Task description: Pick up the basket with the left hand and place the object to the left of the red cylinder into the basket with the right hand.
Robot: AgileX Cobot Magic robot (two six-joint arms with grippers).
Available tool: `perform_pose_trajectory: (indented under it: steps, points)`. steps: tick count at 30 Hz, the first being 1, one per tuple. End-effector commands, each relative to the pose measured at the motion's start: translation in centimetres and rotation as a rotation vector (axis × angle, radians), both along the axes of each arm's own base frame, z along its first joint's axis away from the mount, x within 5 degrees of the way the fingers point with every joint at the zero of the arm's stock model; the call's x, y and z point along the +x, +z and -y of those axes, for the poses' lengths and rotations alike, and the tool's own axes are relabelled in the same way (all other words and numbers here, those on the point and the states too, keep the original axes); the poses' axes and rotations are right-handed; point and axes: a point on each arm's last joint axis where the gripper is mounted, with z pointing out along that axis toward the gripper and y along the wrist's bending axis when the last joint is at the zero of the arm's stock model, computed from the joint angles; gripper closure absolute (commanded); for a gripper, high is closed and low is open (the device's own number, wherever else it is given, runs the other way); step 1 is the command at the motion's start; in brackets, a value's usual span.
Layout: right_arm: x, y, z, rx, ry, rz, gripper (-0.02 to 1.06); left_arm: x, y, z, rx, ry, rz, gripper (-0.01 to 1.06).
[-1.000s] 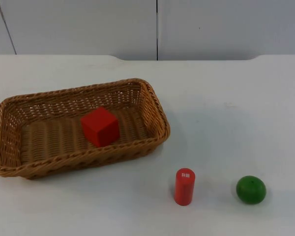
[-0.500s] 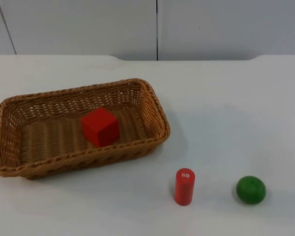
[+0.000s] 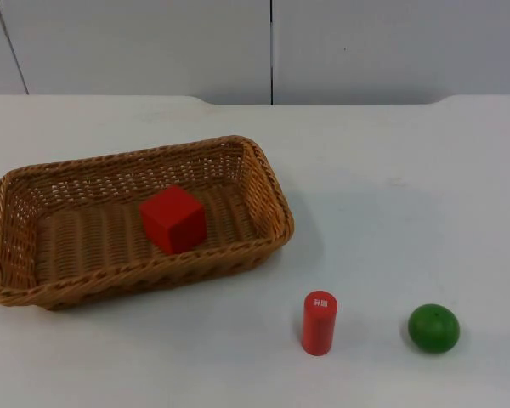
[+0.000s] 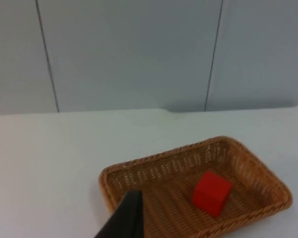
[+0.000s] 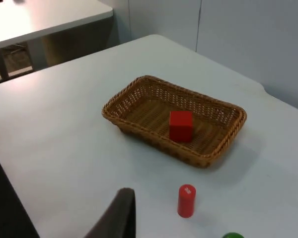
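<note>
A brown woven wicker basket sits flat on the white table top, and inside it, right on the woven floor near the middle, rests a red cube, one corner turned toward the near long wall. From the left wrist view the basket lies ahead of the left gripper, cube within its walls; one black fingertip stands over the basket's near rim in that picture, high above it, gripping nothing. Whether that claw is apart or together, I cannot tell.

Off the basket's right-hand end, a little nearer the camera, a red cylinder with a small white label on top stands upright on the table, apart from the wicker. Beyond the cylinder, away from the basket, lies a green ball, well apart from the basket and clear of the cylinder.

The right wrist view looks across at the basket, cube inside, cylinder on this side of it, the green ball just peeking in. The right gripper hangs back from the cylinder, holding nothing; its claw's state I cannot tell either.
</note>
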Motion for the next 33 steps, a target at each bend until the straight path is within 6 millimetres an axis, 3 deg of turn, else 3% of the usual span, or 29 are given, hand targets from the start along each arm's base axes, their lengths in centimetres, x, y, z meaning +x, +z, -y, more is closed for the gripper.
perform_pose_trajectory:
  steps: [1,9,16,22,28,33]
  points:
    - [-0.4,-0.3,0.6,-0.007,-0.013,0.002,-0.01,-0.4,-0.4,-0.4,0.02,0.023,-0.018,0.0]
    - [-1.6,-1.5,2.2,0.005,-0.029,-0.01,-0.01,-1.6,-1.5,-1.6,0.062,0.141,-0.078,0.0]
    - [-2.2,-4.3,2.9,-0.012,-0.034,-0.046,-0.01,-1.2,-2.6,-1.9,0.046,0.171,-0.14,0.0]
    - [-2.2,-5.4,2.9,-0.068,-0.044,-0.117,-0.01,-0.6,-4.4,-2.1,0.059,0.179,-0.229,0.0]
    - [-1.9,-6.8,1.9,-0.072,-0.008,-0.155,-0.01,-0.6,-4.5,-2.1,0.059,0.179,-0.233,0.0]
    - [-2.1,-6.8,1.7,-0.089,0.038,-0.138,-0.01,-0.6,-4.5,-2.1,0.059,0.179,-0.233,0.0]
